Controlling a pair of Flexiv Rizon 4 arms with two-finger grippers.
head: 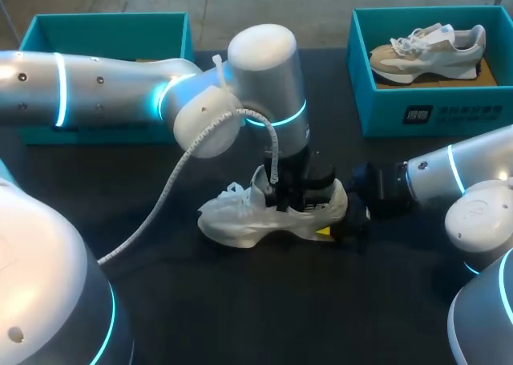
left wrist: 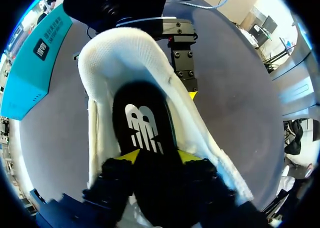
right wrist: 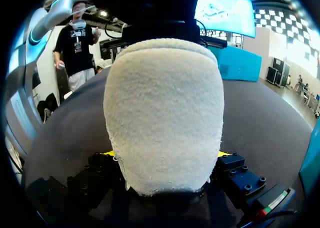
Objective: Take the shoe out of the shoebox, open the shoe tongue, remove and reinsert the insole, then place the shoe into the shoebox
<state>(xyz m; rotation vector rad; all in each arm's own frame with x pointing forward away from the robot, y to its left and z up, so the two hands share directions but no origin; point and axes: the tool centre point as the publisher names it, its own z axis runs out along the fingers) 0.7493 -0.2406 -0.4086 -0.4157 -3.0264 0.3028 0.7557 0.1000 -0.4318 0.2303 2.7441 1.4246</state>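
While my R gripper [right wrist: 165, 154] clamped the shoe [head: 238, 224] heel-on, my L gripper [left wrist: 156, 157] pinched the insole [left wrist: 143, 119] from straight above.

shoe [head: 268, 214]: white knit trainer, thick white sole, loose white laces. Upright on sole at middle of bench [head: 240, 301], toe toward left, heel toward right. Fuzzy off-white heel clamped between jaws of right gripper [right wrist: 165, 155].
insole [left wrist: 144, 133]: black, white logo, lying inside shoe. Near end between jaws of left gripper [left wrist: 157, 160], yellow tips touching either side.
shoebox [head: 104, 30]: teal, lidless, far left, well apart from shoe.
second shoebox [head: 377, 108]: teal, far right, holding beige-and-white trainer [head: 429, 48].
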